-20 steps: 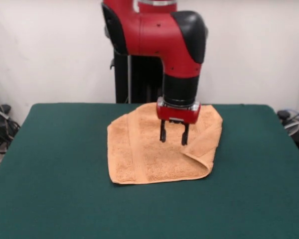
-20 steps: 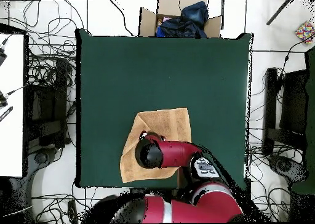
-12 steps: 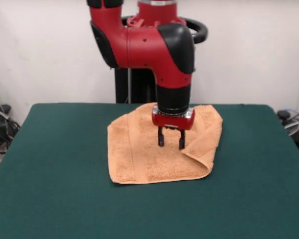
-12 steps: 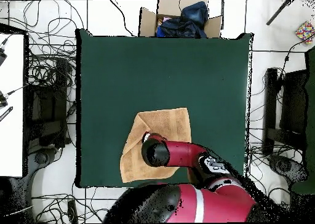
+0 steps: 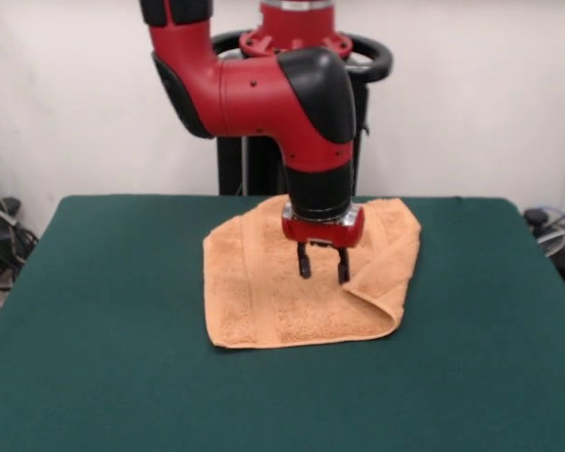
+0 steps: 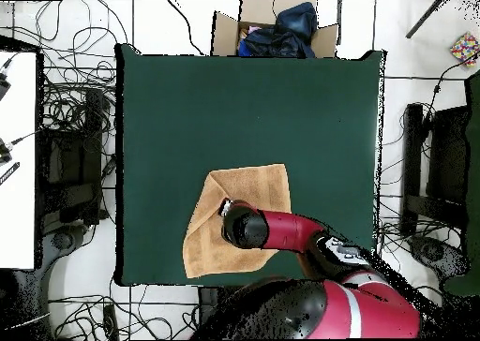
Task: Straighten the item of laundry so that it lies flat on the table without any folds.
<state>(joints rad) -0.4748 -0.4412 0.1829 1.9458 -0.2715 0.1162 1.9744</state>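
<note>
Dark green felt is covering the broad surface [image 5: 104, 311] where a red and black Sawyer arm [image 5: 292, 104] is reaching down in front of a plain white wall. An orange-tan towel [image 5: 264, 282] is lying toward the far middle of the surface, seen from the front, with its far edge close to the far rim. Most of the cloth is resting flat, but the near right corner is doubled over in a diagonal flap [image 5: 381, 273] running up the right side. The end effector [image 5: 322, 266] is hovering just above the towel, a little left of that flap, with its two dark fingers [image 5: 304, 261] standing apart and gripping nothing. From overhead the arm's wrist is covering part of the towel [image 6: 253, 183], but the fold is still showing there. The work appears to be at the approach stage, with the flap not yet taken up. The next move is likely calling for a shift right to the flap's loose edge, a pinch of the top layer only, and a pull outward to the near right.
</note>
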